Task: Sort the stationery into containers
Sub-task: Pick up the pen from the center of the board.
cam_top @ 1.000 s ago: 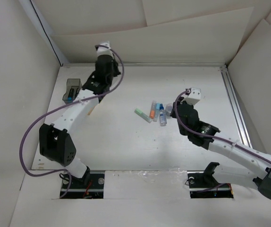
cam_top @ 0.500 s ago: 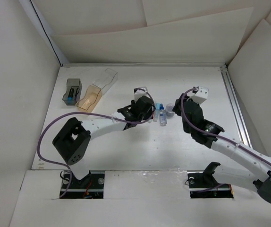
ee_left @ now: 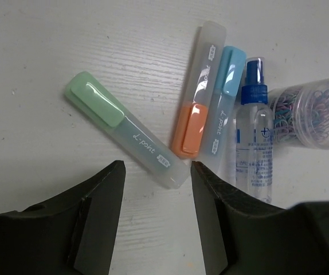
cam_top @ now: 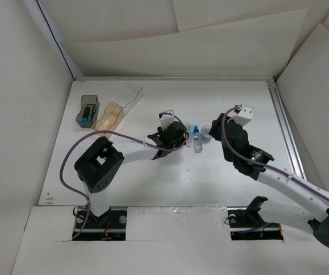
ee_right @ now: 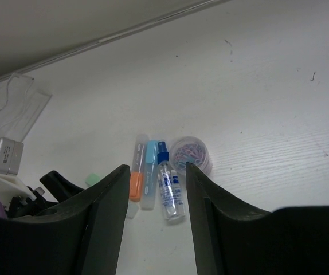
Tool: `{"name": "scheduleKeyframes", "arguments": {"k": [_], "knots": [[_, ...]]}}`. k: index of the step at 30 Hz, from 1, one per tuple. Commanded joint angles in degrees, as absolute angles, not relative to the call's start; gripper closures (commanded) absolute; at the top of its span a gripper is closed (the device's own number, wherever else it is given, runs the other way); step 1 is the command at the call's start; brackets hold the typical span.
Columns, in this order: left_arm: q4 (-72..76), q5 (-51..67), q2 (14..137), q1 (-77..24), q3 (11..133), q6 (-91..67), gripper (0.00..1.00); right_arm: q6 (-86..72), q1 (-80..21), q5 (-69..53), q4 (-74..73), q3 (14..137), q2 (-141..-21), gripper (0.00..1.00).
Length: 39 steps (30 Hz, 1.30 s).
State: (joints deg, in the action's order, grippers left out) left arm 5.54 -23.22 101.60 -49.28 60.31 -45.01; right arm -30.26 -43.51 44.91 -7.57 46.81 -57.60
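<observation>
Hovering low over the counter (ee_left: 50, 51), the left fingers (ee_left: 102, 206) stand wide apart and empty, the clear end of a green marker (ee_left: 124, 129) showing between their tips. Just beside it lie an orange marker (ee_left: 194, 114), a blue-capped marker (ee_left: 224, 97) and a small spray bottle (ee_left: 255, 143), with a round tub of paper clips (ee_left: 308, 113) next to the bottle. The right fingers (ee_right: 107, 217), also spread and holding nothing, hang near that cluster. At the far left stand the dark grey bin (cam_top: 87, 110), the amber bin (cam_top: 108, 119) and the clear bin (cam_top: 125, 96).
</observation>
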Motion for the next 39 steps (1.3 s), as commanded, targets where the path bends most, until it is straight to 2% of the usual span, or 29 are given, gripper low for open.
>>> {"name": "scheduleKeyframes", "arguments": {"k": [1,20,27,28,36,39], "knots": [[8.4,-25.4,103.5,-49.2,61.8,-46.8,0.53,-29.8,-43.2,43.9,-6.2,48.9,-56.6,0.5],[7.7,-28.0,110.0,-46.5,63.5,-47.3,0.51,-29.3,-43.2,42.3,-5.6,48.9,-57.1,0.5],[5.1,-32.3,110.0,-46.5,65.1,-41.6,0.62,-29.3,-43.2,42.3,-5.6,48.9,-57.1,0.5],[4.3,-33.3,110.0,-46.5,65.6,-41.0,0.67,-29.3,-43.2,42.3,-5.6,48.9,-57.1,0.5],[6.7,-36.3,111.4,-44.7,67.4,-31.3,0.67,-29.3,-43.2,42.3,-5.6,48.9,-57.1,0.5],[6.8,-34.5,112.8,-44.1,69.1,-29.0,0.61,-29.3,-43.2,42.3,-5.6,48.9,-57.7,0.5]]}}
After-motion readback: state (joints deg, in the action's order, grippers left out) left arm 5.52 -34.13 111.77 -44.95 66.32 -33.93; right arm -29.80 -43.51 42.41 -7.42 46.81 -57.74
